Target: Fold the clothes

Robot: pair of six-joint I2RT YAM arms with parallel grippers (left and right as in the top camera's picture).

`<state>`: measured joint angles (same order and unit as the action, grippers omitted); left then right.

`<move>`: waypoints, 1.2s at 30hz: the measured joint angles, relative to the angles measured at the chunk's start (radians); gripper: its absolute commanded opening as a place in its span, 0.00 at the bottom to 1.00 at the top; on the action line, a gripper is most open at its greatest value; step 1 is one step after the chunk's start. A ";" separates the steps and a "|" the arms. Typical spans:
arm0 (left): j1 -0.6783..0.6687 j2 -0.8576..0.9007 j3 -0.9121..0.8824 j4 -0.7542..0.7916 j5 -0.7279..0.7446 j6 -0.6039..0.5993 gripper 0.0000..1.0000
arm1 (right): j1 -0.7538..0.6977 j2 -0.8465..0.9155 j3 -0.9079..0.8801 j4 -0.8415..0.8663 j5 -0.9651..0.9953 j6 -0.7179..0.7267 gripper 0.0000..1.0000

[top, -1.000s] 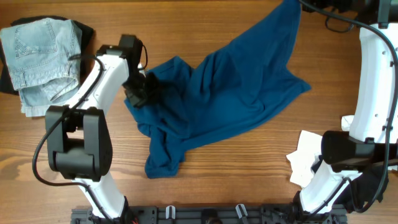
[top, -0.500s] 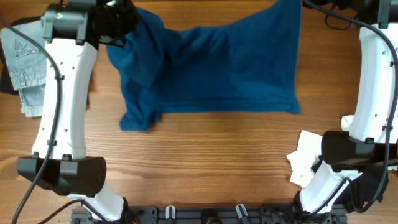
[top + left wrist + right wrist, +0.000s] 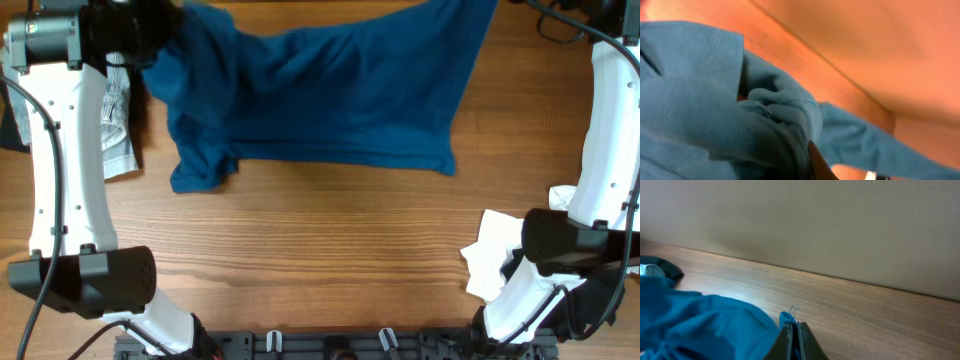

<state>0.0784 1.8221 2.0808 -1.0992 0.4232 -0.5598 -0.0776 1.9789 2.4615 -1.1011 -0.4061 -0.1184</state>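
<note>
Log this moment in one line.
left end effector: grips dark blue short-sleeved shirt | right end effector: grips it too | shirt: spread, unfolded

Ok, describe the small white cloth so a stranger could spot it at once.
On the wooden table, look to the near right corner, where the right arm rises. The small white cloth lies crumpled against the arm's foot. It is the only white fabric there, well apart from the large dark blue shirt stretched across the far side.
</note>
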 measured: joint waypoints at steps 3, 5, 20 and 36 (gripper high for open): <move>-0.003 0.000 0.000 -0.125 0.019 -0.003 0.18 | 0.000 0.000 0.000 -0.001 0.000 0.003 0.04; -0.003 0.000 0.000 -0.210 0.000 -0.005 0.25 | 0.000 0.000 0.000 -0.001 0.000 0.003 0.04; -0.056 0.031 -0.005 -0.447 -0.195 0.027 0.18 | 0.000 0.000 0.000 -0.009 0.000 0.003 0.04; -0.178 0.422 -0.076 -0.037 -0.148 0.035 0.54 | 0.000 0.000 0.000 -0.070 -0.043 0.002 0.04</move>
<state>-0.0994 2.2440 2.0052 -1.1358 0.2752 -0.5243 -0.0776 1.9789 2.4615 -1.1713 -0.4488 -0.1169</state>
